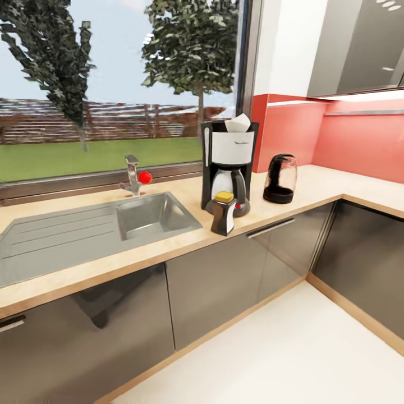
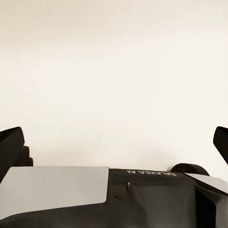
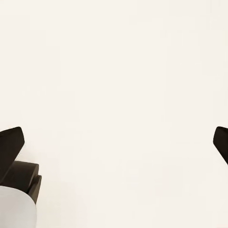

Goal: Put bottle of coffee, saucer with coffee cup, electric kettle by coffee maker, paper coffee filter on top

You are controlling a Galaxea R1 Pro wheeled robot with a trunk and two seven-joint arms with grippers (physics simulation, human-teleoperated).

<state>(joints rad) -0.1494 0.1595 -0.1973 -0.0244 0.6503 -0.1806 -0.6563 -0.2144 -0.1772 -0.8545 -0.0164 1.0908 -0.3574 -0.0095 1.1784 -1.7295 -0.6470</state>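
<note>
On the kitchen countertop (image 1: 168,247) the black and white coffee maker (image 1: 228,168) stands by the window. A white paper coffee filter (image 1: 238,123) rests on its top. The bottle of coffee (image 1: 223,213), dark with a yellow lid, stands right in front of the machine near the counter's front edge. To the right sits the dark glass electric kettle (image 1: 279,179). The saucer and the coffee cup are out of view. My left gripper (image 2: 116,142) is open over pale floor with nothing between its fingers. My right gripper (image 3: 116,142) is likewise open and holds nothing.
A grey inset sink (image 1: 151,216) with drainboard and a tap (image 1: 133,175) with a red knob lie left of the coffee maker. The counter turns a corner at the right under a red backsplash (image 1: 348,140). Dark grey cabinet fronts (image 1: 235,269) stand below, with pale floor (image 1: 292,353) in front.
</note>
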